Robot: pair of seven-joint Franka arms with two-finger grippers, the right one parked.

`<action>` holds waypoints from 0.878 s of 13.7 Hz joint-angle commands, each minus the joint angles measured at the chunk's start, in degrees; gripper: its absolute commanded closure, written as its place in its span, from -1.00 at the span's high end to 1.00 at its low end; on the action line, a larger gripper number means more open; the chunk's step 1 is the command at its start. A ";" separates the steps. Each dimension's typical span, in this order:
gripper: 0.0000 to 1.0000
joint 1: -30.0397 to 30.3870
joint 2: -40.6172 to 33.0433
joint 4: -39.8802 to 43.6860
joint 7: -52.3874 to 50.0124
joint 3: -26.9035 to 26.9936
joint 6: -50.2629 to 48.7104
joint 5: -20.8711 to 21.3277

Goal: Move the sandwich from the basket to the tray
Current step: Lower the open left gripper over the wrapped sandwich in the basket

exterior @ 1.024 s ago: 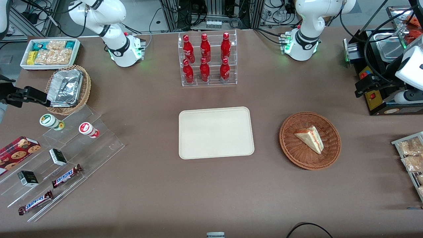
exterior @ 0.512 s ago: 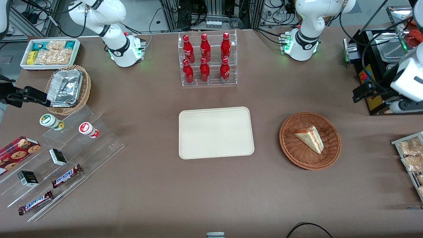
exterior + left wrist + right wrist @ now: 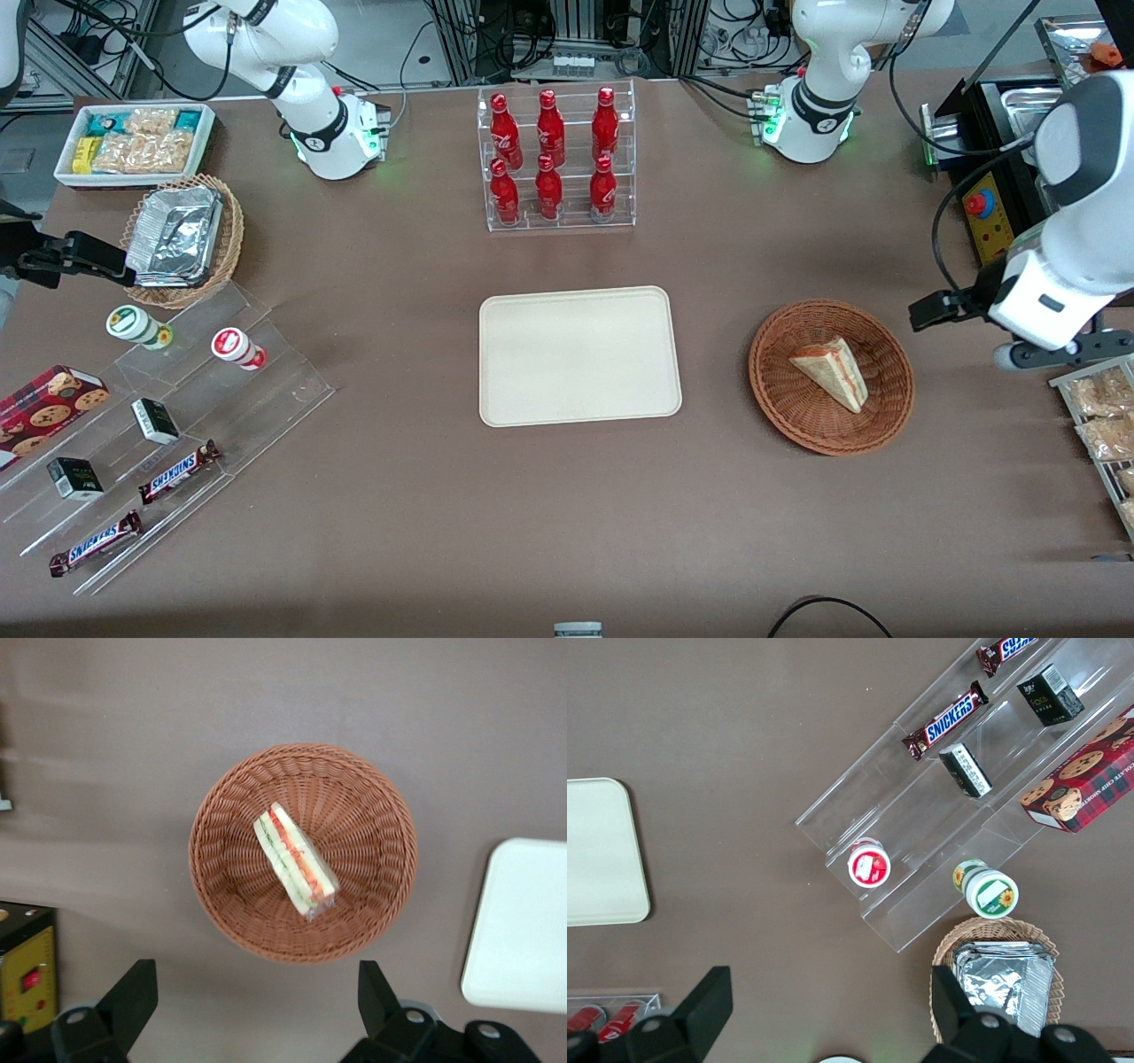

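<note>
Change: left arm has swung nearer the basket (image 3: 831, 377); sandwich (image 3: 295, 861) untouched.
Tool (image 3: 257, 1010): spread wide, empty, high above basket.

pincer (image 3: 251, 1014) moved closer to basket (image 3: 831, 377), fingers spread

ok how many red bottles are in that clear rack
6 red bottles in the clear rack: three in the upper row, three in the lower row. None seems hidden. The gripper is open, above the basket holding the sandwich.
</note>
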 commanded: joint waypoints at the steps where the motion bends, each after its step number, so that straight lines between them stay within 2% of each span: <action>1: 1.00 -0.04 -1.62 -6.06 -7.04 -0.86 6.02 1.01; 3: 1.00 -0.13 -2.67 -11.50 -8.21 -1.04 11.64 1.63; 6: 1.00 -1.44 -5.48 -20.47 -16.44 -1.22 21.75 1.63; 12: 1.00 -2.85 -5.05 -28.57 -28.06 -1.22 33.62 1.63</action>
